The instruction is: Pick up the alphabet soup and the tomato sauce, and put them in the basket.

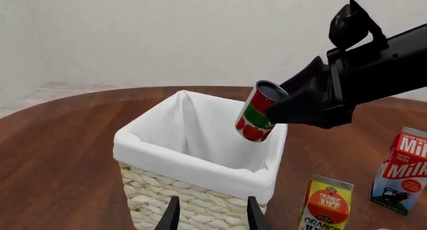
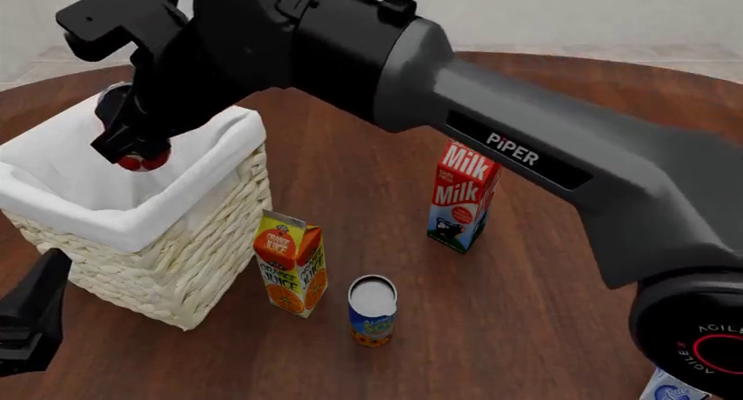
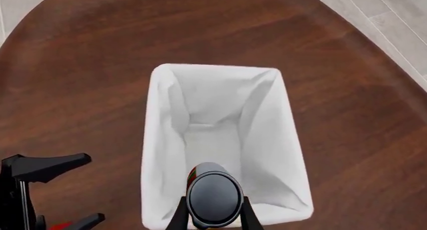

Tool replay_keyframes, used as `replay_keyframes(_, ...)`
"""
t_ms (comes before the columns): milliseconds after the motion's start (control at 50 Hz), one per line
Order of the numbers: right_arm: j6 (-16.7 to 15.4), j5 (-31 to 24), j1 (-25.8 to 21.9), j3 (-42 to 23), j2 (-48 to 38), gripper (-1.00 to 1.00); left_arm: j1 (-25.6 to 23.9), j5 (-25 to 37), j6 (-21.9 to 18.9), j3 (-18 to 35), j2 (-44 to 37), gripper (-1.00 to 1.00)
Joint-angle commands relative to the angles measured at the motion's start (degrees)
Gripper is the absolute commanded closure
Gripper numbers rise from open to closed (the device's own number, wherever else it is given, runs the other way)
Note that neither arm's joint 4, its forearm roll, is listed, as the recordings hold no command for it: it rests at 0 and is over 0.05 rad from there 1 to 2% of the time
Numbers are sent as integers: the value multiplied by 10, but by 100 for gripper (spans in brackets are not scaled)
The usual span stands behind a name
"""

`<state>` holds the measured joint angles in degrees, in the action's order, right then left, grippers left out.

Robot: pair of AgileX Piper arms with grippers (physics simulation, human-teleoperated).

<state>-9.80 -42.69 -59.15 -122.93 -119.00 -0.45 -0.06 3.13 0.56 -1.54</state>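
Note:
The tomato sauce (image 1: 255,119), a slim red-and-green can with a dark top (image 3: 213,199), hangs tilted over the basket's (image 1: 193,162) white-lined opening. My right gripper (image 3: 213,217) is shut on it. In the front view only a red sliver of the can (image 2: 142,162) shows under the right arm. The alphabet soup (image 2: 373,311), a blue can with a pale top, stands upright on the table to the right of the basket (image 2: 174,217). My left gripper (image 1: 212,217) stands open and holds nothing, low by the basket's near wall.
An orange juice carton (image 2: 291,263) stands right beside the basket. A milk carton (image 2: 465,196) is further right. Another blue-and-white carton (image 2: 667,388) peeks in at the front right edge. The right arm (image 2: 511,148) stretches across the brown table (image 2: 545,287).

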Motion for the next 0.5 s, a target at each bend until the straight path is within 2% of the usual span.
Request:
replay_keyframes(20, 8, 11, 1, 9, -6, 100, 0, 0, 1, 0, -1, -100)
replay_keyframes(300, 10, 17, 3, 18, -8, 100, 0, 0, 1, 1, 0, -100)
replay_keyframes(320, 11, 16, 4, 16, -9, -100, 0, 0, 1, 0, -1, -100)
replay_keyframes(500, 9, 13, 9, 7, -13, -100, 0, -1, 1, 0, -1, -100)
